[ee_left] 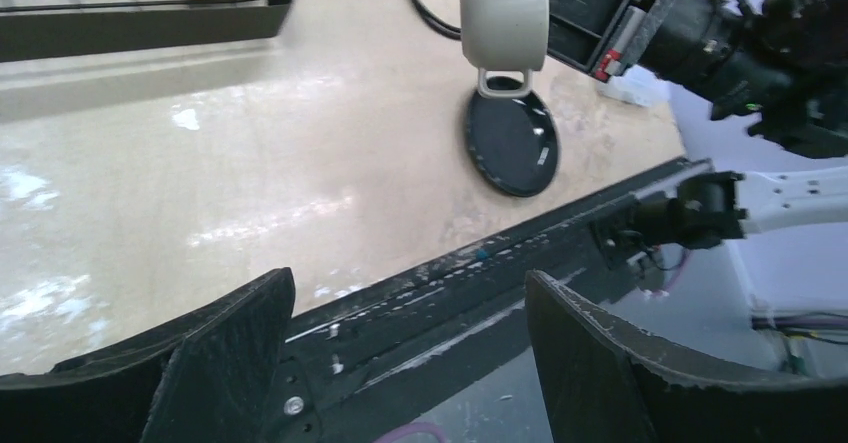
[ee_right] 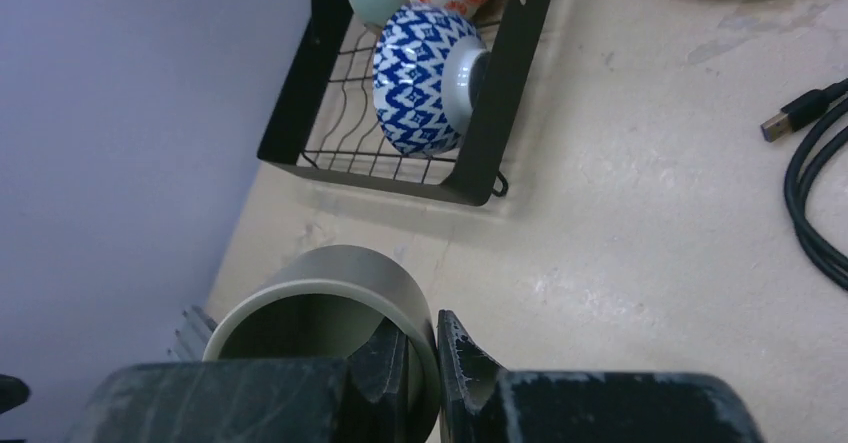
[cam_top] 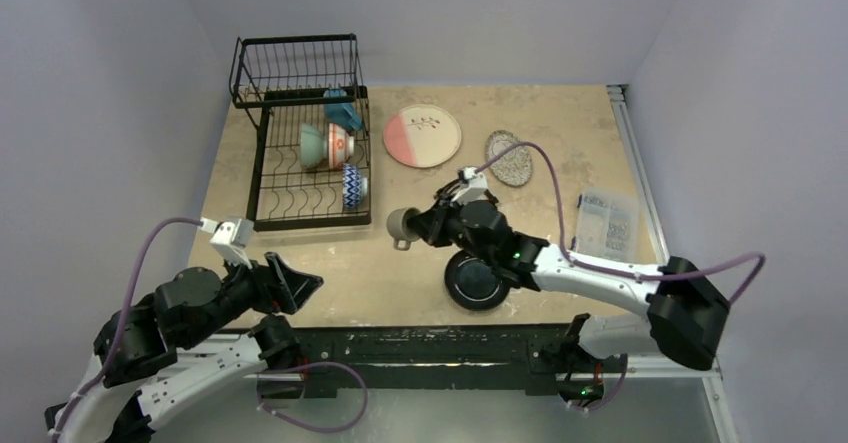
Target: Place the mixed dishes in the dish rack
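The right end effector [ee_right: 432, 348] clamps the rim of the grey cup [ee_right: 310, 298], holding it up near the rack [cam_top: 310, 223] to go in; the left end effector [ee_left: 410, 283] is apart, empty.

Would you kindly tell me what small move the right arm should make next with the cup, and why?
Probably carry it a little left, toward the dish rack: the right gripper pinches the small grey cup by its rim just right of the rack, and the tray's near slots look free.
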Robot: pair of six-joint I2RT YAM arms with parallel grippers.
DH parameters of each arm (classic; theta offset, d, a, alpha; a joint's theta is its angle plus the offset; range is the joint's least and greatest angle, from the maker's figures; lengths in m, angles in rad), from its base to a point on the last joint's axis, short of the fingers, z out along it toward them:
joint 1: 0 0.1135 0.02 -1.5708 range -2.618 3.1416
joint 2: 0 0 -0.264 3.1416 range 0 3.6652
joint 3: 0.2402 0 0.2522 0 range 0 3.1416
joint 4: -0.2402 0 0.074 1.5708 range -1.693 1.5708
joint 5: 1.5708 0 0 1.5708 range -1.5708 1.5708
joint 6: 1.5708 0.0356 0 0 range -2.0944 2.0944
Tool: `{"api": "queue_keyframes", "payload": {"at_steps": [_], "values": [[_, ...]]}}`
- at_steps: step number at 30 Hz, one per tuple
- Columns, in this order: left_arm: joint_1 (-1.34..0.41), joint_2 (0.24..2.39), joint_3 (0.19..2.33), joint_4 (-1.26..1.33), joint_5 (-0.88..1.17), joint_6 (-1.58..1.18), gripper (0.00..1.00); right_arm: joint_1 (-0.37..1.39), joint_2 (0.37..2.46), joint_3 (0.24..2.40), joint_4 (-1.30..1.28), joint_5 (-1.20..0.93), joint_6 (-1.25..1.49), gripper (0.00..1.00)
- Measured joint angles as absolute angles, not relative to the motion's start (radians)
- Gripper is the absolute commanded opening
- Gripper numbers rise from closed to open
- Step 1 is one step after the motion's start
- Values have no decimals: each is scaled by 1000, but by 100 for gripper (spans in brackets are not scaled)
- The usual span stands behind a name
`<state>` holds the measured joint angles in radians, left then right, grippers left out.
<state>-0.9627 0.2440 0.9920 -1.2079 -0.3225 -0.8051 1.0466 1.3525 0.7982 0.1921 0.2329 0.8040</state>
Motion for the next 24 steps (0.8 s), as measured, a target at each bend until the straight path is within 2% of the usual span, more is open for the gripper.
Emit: {"api": "queue_keyframes", "payload": {"at_steps": [3, 9, 11, 14, 18, 21, 24], "values": [[-963, 251, 954, -1119, -252, -820, 88, 965, 1232, 650, 339, 161, 816, 0], [-963, 281, 846, -859, -44, -879, 87, 981, 1050, 459, 592, 41, 877, 0], [-963, 306, 796, -741, 37, -915, 81, 978, 1011, 418, 680, 30, 909, 0], [-963, 373, 722, -556, 152, -979, 65, 973, 996, 374, 830, 4, 966, 0], [-963, 478, 620, -290, 274, -1071, 55, 973, 1017, 324, 1013, -20, 1039, 0], [-963, 550, 574, -120, 332, -1142, 43, 973, 1049, 307, 1120, -23, 1087, 0], [-965, 598, 570, -29, 349, -1168, 39, 973, 1061, 303, 1161, -22, 1106, 0]]}}
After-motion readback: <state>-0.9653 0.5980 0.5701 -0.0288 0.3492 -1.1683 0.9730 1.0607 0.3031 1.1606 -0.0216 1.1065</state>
